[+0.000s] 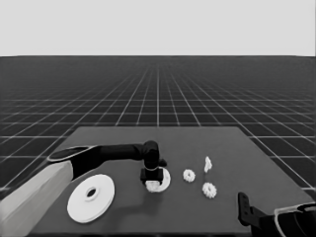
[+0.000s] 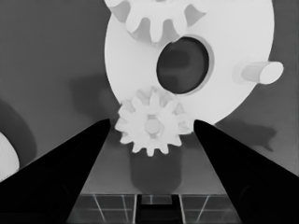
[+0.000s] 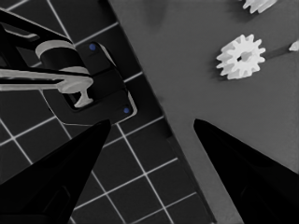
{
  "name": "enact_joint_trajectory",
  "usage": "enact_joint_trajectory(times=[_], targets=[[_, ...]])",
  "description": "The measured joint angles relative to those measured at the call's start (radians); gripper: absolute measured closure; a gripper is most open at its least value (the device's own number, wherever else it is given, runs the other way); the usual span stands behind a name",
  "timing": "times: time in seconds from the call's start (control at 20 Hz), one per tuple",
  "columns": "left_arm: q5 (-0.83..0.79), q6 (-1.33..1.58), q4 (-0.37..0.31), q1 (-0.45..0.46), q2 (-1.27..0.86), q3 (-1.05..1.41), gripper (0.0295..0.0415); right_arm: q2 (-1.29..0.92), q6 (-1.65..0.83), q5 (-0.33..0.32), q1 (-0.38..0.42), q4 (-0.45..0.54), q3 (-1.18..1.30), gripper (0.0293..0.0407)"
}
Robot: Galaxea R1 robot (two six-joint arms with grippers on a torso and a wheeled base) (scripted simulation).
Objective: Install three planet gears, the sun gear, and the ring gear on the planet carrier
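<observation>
The smaller round part (image 1: 166, 176) lies mid-table, and the left wrist view shows it large (image 2: 233, 42) with one upright peg bare. My left gripper (image 1: 150, 174) hovers over its near edge, open (image 2: 152, 122). Between the spread fingers (image 2: 79, 158), touching neither, a small gear (image 2: 152, 125) sits on that edge with a peg showing in its centre hole (image 1: 155, 186). A second gear (image 2: 154, 18) rests on the same part beside the centre hole. The larger round part (image 1: 91, 197) lies flat to the left. My right gripper (image 1: 243, 207) waits at the lower right corner, open (image 3: 152, 122) and empty.
Two loose gears (image 1: 189, 175) (image 1: 209, 189) lie right of the smaller round part, and one shows whole in the right wrist view (image 3: 241, 56). A thin white piece (image 1: 208, 164) lies behind them. Dark machinery (image 3: 84, 88) hangs past the table's edge.
</observation>
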Motion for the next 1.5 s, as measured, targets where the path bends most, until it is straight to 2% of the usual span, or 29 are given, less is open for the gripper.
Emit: enact_joint_trajectory(times=[0.2, 0.3, 0.4, 0.7, 0.75, 0.8, 0.85, 0.9, 1.0, 1.2, 1.25, 1.3, 1.4, 1.5], targets=[[0.0, 0.0, 0.0, 0.0, 0.0, 0.0, 0.0326, 0.0, 0.0, 0.0, 0.0, 0.0, 0.0, 0.0315], [0.03, -0.054, -0.104, -0.105, -0.017, 0.078, 0.0326, 0.0, 0.0, 0.0, 0.0, 0.0, 0.0, 0.0315], [0.034, -0.066, -0.144, -0.148, -0.019, 0.093, 0.0326, 0.0, 0.0, 0.0, 0.0, 0.0, 0.0, 0.0315], [0.034, -0.069, -0.166, -0.168, -0.02, 0.098, 0.0326, 0.0, 0.0, 0.0, 0.0, 0.0, 0.0, 0.0315], [-0.323, 0.414, -0.116, -0.273, -0.286, 0.471, 0.0303, 0.0, 0.0, 0.0, 0.0, 0.0, 0.0, 0.0315], [-0.541, 0.913, -0.086, -0.379, -0.661, 0.725, 0.0301, 0.0, 0.0, 0.0, 0.0, 0.0, 0.0, 0.0315], [-0.669, 1.279, -0.069, -0.439, -0.894, 0.875, 0.0308, 0.0, 0.0, 0.0, 0.0, 0.0, 0.0, 0.0315], [-0.744, 1.495, -0.059, -0.473, -1.026, 0.965, 0.0317, 0.0, 0.0, 0.0, 0.0, 0.0, 0.0, 0.0315], [-0.814, 1.696, -0.049, -0.504, -1.145, 1.05, 0.0324, 0.0, 0.0, 0.0, 0.0, 0.0, 0.0, 0.0315], [-0.847, 1.79, -0.045, -0.519, -1.198, 1.089, 0.0326, 0.0, 0.0, 0.0, 0.0, 0.0, 0.0, 0.0315], [-0.849, 1.795, -0.045, -0.52, -1.201, 1.091, 0.0326, 0.215, 0.458, -0.225, 0.226, 0.219, -0.155, 0.0304], [-0.85, 1.798, -0.044, -0.52, -1.203, 1.092, 0.0326, 0.363, 0.695, -0.286, 0.303, 0.341, -0.334, 0.0307], [-0.851, 1.801, -0.044, -0.521, -1.204, 1.093, 0.0326, 0.484, 0.856, -0.312, 0.332, 0.444, -0.553, 0.0313], [-0.851, 1.802, -0.044, -0.521, -1.205, 1.094, 0.0326, 0.527, 0.899, -0.318, 0.336, 0.478, -0.643, 0.0315]])
